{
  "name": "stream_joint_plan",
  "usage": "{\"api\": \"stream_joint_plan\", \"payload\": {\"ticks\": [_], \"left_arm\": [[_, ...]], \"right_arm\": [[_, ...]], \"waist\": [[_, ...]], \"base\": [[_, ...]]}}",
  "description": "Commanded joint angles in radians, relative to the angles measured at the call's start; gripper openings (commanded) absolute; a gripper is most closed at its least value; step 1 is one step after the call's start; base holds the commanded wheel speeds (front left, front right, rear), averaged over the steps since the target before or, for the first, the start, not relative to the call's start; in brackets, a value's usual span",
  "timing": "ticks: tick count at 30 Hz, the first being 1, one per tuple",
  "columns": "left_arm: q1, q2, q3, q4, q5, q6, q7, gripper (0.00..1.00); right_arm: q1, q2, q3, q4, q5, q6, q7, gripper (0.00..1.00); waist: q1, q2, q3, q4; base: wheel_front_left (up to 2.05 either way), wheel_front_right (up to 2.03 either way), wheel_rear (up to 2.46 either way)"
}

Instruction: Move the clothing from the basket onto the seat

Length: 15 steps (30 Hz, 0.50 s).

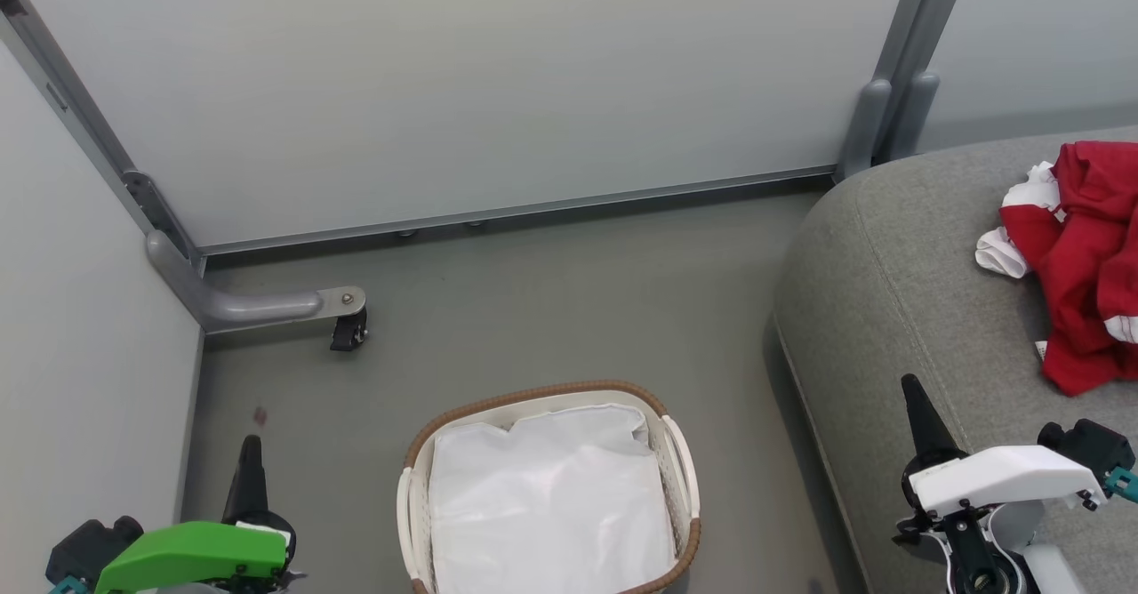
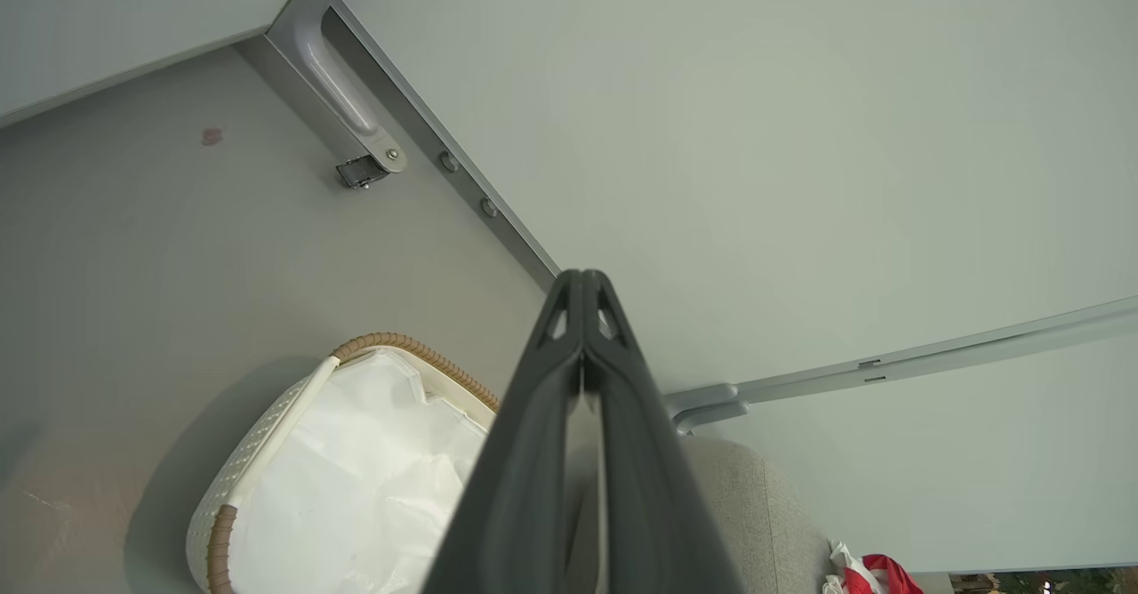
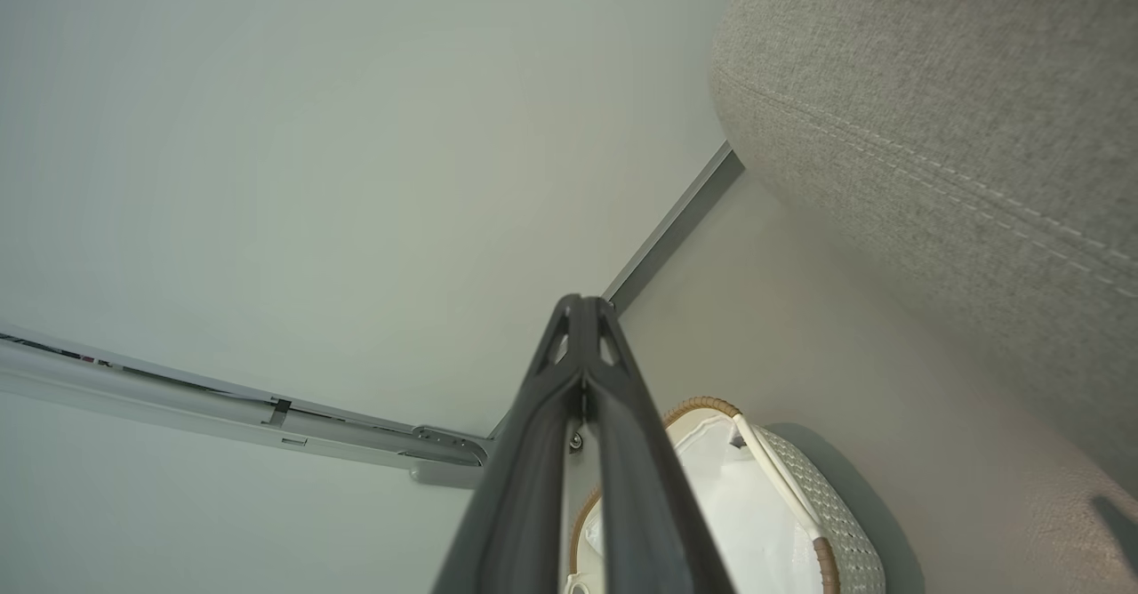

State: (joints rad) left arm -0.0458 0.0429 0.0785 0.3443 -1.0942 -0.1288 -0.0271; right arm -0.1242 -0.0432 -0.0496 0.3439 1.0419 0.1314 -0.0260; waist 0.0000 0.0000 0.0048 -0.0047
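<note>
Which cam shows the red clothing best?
Head view: the clothing lies crumpled on the seat at the frame's right edge, slightly cut off. Left wrist view catches a small red-and-white corner at its bottom edge. Right wrist view looks at seat and basket.

Wears a green shell on left gripper, white on right gripper. Ends in long dark tapering fingers.
</note>
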Motion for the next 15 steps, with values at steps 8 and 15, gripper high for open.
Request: {"api": "stream_joint_plan", "payload": {"ticks": [8, 15], "left_arm": [[-0.034, 0.008, 0.01, -0.028, -0.097, -0.002, 0.027, 0.0], [-0.04, 0.008, 0.014, -0.04, -0.16, -0.002, 0.044, 0.0]], "right_arm": [[0.003, -0.006, -0.015, -0.028, 0.106, -0.001, 0.026, 0.0], [0.006, -0.007, -0.022, -0.04, 0.175, -0.001, 0.044, 0.0]], "waist": [[0.0, 0.0, 0.0, 0.001], [0.0, 0.0, 0.0, 0.001]], "base": [[0.0, 0.0, 0.0], [0.0, 0.0, 0.0]]}}
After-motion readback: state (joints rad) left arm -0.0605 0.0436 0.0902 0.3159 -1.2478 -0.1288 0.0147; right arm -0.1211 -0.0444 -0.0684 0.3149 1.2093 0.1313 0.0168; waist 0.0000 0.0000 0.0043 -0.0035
